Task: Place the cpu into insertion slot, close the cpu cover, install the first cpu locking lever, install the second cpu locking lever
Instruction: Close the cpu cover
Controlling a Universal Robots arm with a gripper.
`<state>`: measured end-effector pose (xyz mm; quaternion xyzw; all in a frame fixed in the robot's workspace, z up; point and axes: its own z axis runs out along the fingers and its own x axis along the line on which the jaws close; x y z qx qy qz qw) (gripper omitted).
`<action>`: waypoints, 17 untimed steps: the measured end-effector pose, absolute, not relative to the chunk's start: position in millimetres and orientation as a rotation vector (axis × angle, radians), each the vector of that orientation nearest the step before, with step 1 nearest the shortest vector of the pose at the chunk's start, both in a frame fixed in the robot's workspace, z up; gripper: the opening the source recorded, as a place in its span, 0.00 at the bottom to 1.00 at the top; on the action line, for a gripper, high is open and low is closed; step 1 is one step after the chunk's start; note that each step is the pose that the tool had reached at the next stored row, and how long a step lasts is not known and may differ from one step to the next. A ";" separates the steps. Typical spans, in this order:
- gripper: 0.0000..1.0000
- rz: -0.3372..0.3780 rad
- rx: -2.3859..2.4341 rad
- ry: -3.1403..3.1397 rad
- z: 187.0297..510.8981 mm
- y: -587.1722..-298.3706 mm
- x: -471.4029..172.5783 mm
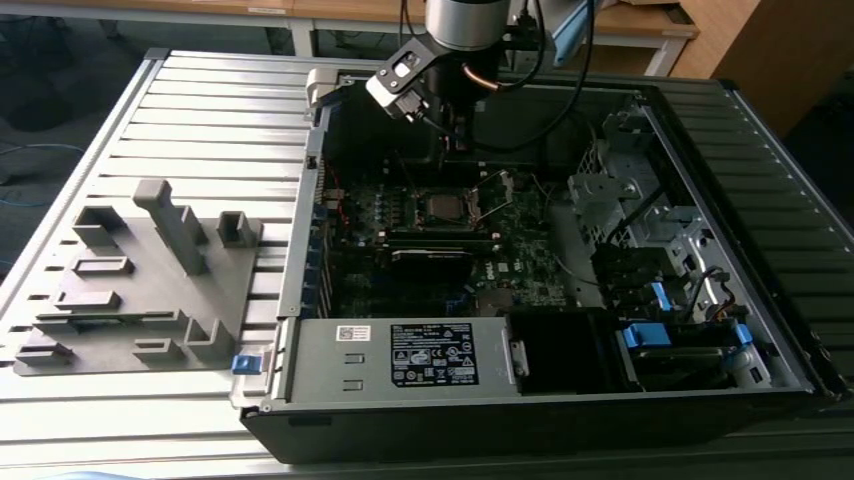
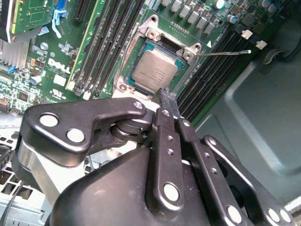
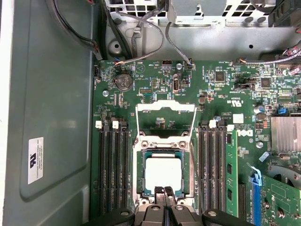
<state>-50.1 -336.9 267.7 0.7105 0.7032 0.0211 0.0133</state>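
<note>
In insertion slot (image 3: 139, 175) lies cpu (image 3: 163, 170); end effector (image 3: 164, 192) pressed together & empty, nr cpu's edge; cpu cover (image 3: 165, 107) open.

The exterior camera looks steeply down from afar on the open computer case (image 1: 534, 425), my arm (image 1: 467, 20) at twelve o'clock. Both wrist cameras peer close past my fingers (image 2: 167, 100) at the cpu (image 3: 163, 173).

The arm (image 1: 467, 20) stands above its hand (image 1: 445, 128) — the hand points down, slightly tilted, its fingers (image 3: 160, 195) pressed together with nothing gripped between them.
</note>
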 end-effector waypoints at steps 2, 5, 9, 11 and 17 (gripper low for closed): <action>0.11 0.065 2.213 2.191 267.8 -336.9 -50.0; 0.11 0.065 2.213 2.191 267.8 -336.9 -48.4; 0.11 0.065 2.214 2.191 267.7 -336.9 -43.7; 0.11 0.065 2.214 2.191 267.7 -336.9 -41.0; 0.11 0.065 2.213 2.191 267.7 -336.9 -37.4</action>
